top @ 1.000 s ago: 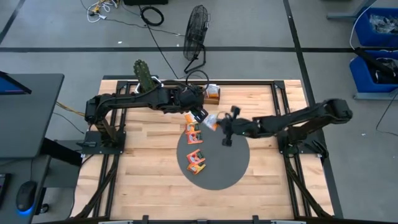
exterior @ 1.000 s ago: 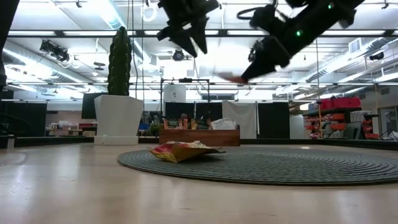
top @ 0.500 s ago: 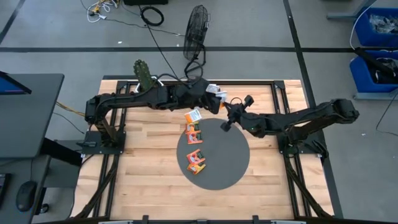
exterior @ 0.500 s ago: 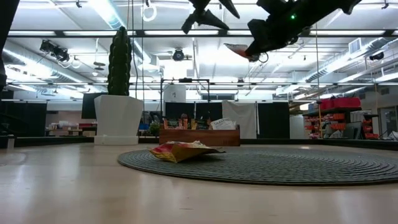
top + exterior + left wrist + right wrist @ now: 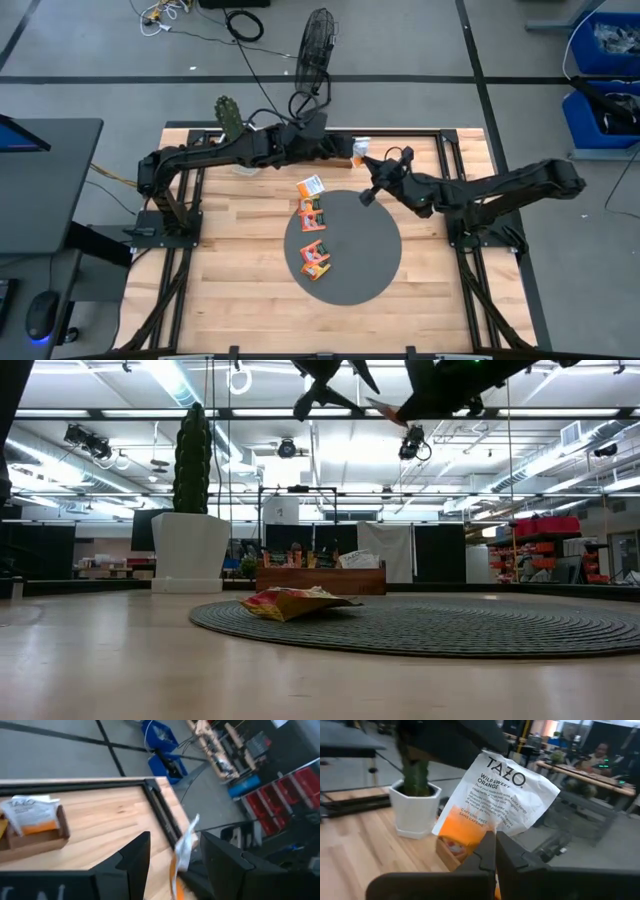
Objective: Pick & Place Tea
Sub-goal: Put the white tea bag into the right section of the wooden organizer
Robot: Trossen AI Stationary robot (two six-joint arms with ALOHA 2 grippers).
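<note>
From above, the dark right gripper (image 5: 366,165) is seen raised near the far edge of the light wooden table (image 5: 230,260), clamped on a white-and-orange paper tea sachet (image 5: 361,149); the dark left gripper (image 5: 343,152) is close beside it, and its fingers cannot be judged here. More small orange sachets (image 5: 314,222) lie on and beside the round grey disc mat (image 5: 365,265). At table height, a crumpled sachet (image 5: 292,602) is seen on the mat's near edge before a brown wooden tray (image 5: 321,579). In the left wrist view, that gripper's fingers (image 5: 134,859) are spread apart, empty. In the right wrist view, the sachet is pinched between closed fingers (image 5: 489,849), near a green cactus in a white pot (image 5: 414,802).
</note>
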